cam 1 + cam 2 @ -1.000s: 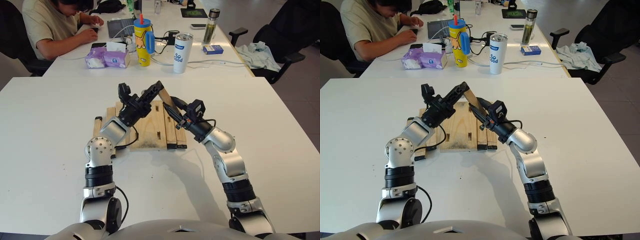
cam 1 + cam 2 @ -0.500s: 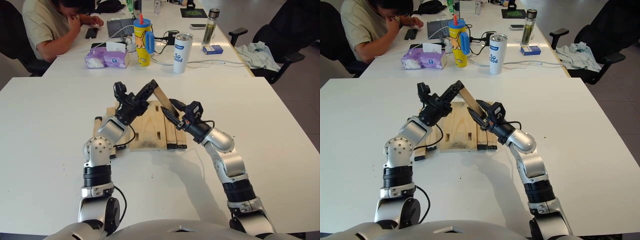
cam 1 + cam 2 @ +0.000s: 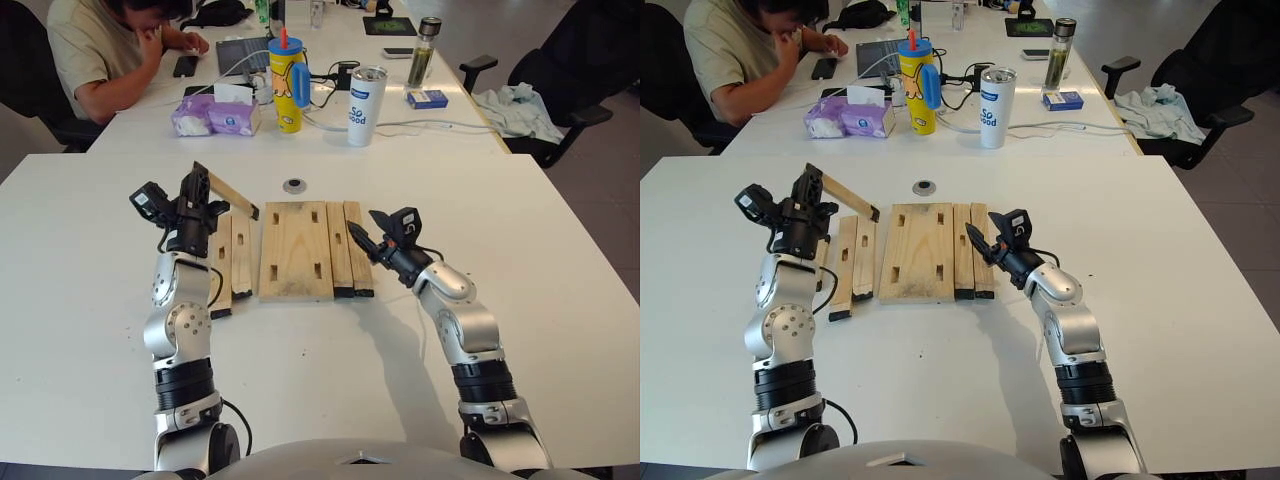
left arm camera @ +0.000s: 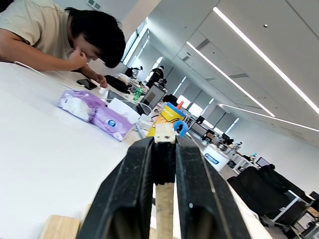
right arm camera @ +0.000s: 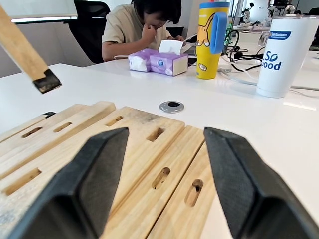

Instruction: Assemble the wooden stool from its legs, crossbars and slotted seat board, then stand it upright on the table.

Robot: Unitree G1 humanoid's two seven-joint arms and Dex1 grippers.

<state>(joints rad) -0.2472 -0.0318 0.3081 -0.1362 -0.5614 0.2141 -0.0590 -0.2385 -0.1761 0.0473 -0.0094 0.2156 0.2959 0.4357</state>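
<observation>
Slotted seat board (image 3: 296, 250) lay flat mid-tabletop (image 3: 500, 200), two right bars (image 3: 350, 252) tight beside it and two left bars (image 3: 230, 258) just beside. We noted the left pincer (image 3: 196, 192) clamped on a tilted crossbar (image 3: 232, 200) above the left bars. The right pincer (image 3: 362, 223) hung half open over the right bars.

Both head eyes look down over the table (image 3: 100, 330); wrist cameras peer low along their jaws.

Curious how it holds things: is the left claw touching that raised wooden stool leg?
Touching. The left wrist view shows the left claw with both fingers pressed against the wooden stool leg.
</observation>
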